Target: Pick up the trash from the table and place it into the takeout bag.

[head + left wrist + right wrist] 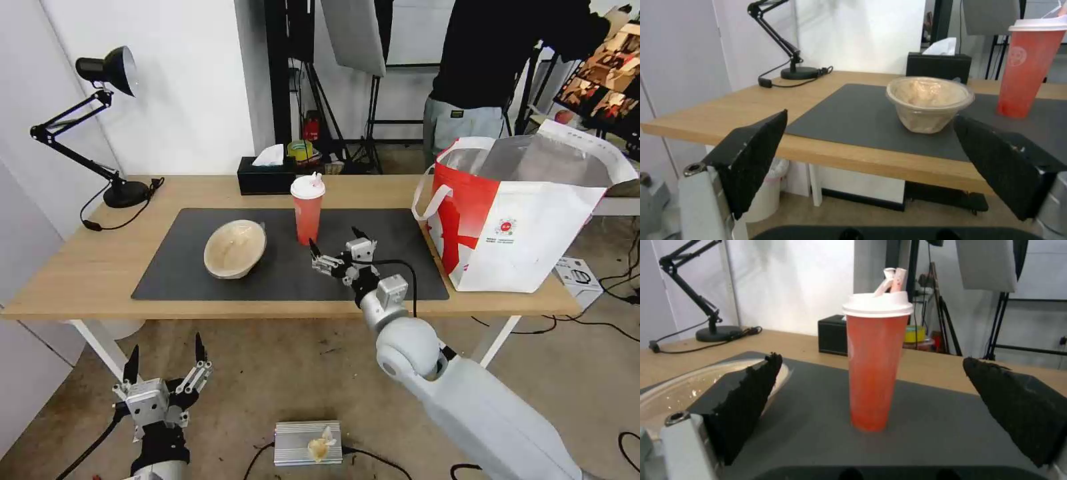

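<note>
Two pieces of trash sit on the dark mat (200, 280) of the table (73, 267): the beige paper bowl (235, 248) and, at its 3 o'clock, the red cup (307, 208), upright with its lid on. No white bowl is on the table, so I judge the job roughly a third done, though the takeout bag (520, 220), standing open at the table's 3 o'clock end, hides its contents. The right gripper (335, 251) hovers just short of the cup, fingers spread, nothing held. The left gripper (167, 363) hangs below the table's near edge, also spread. A desk lamp (107, 120) and black tissue box (265, 175) line the far edge; cables litter the concrete floor.
</note>
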{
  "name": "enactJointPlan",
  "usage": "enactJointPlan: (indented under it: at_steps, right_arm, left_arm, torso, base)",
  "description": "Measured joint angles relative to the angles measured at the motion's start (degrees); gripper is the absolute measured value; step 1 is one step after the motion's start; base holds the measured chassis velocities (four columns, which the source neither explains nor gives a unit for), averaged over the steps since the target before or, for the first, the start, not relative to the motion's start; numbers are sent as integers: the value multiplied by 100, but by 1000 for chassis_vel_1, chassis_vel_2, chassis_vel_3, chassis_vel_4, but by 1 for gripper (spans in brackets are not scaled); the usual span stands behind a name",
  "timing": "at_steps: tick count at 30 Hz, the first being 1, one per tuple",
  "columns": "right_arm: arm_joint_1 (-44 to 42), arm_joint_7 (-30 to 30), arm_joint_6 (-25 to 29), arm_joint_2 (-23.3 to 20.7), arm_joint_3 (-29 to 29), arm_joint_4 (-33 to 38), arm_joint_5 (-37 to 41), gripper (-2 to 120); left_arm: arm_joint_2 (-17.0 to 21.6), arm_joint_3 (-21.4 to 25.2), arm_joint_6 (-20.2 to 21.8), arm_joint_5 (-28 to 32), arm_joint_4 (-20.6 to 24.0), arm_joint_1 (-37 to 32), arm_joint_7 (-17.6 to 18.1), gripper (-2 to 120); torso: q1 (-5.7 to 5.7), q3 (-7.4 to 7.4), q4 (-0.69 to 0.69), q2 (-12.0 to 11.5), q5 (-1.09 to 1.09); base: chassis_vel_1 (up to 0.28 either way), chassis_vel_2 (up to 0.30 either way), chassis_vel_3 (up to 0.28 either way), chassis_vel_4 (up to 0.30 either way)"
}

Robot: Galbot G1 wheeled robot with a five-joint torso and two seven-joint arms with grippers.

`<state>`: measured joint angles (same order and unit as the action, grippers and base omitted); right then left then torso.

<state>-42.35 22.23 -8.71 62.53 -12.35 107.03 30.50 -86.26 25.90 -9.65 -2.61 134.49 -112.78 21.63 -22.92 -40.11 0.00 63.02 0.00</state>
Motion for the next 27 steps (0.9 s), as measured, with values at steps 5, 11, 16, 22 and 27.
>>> enactJointPlan:
  at_steps: [5,11,16,22,27]
  right_arm:
    - [154,3,-149,80,-123,-70,39,100]
    - [422,54,-256,335,-312,-351,41,100]
    - [870,141,-346,755,-479,-833,76,100]
    - [1182,319,-497,1035,-574,-1167,59,100]
    - [1247,539,-695,1049,-573,-1224,61,100]
  left_arm:
    - [-47,-7,54,7,0,13,0,100]
    - [-93,4,58,6,5,2,0,100]
    - [-173,80,59,6,29,-42,3,100]
    - [-299,119,58,-21,69,-85,3,100]
    - [-330,113,25,-69,69,-119,3,100]
  torso:
    - [0,0,0,0,0]
    - [0,0,0,0,0]
    - [0,0,1,0,0]
    - [0,0,1,0,0]
    - [0,0,0,0,0]
  base:
    - [0,0,0,0]
    - [0,0,0,0]
    - [0,0,0,0]
    - [0,0,0,0]
    - [0,0,0,0]
